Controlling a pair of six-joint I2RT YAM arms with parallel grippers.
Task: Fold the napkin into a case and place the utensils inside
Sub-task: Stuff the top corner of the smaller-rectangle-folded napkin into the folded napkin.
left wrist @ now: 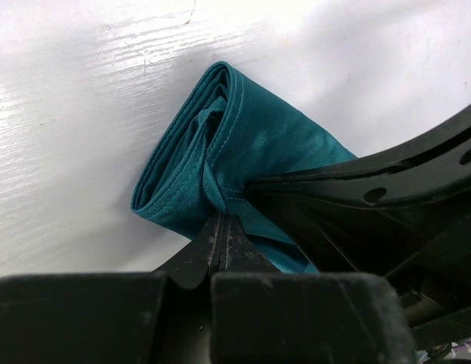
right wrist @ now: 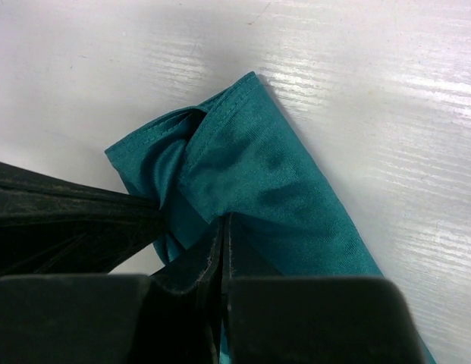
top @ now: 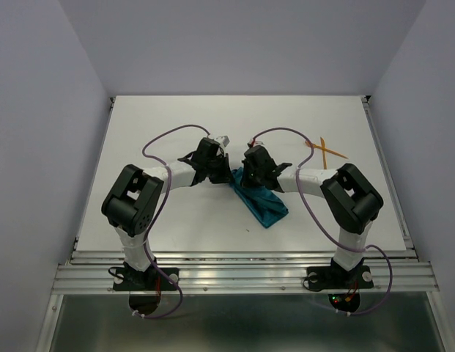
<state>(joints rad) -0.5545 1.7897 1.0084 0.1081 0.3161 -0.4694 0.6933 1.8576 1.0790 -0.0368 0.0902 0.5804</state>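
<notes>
The teal napkin lies folded into a narrow strip near the table's middle, running diagonally toward the near right. My left gripper and right gripper meet at its far end. In the left wrist view the napkin shows rolled layers, and the left gripper is shut on a hemmed fold. In the right wrist view the right gripper is shut on the napkin at a flap edge. The utensils, two orange pieces, lie crossed at the far right, apart from both grippers.
The white table is walled in by pale panels, with a metal rail along its near edge. Each wrist view shows the other arm's black finger close beside its own jaws, the right one and the left one.
</notes>
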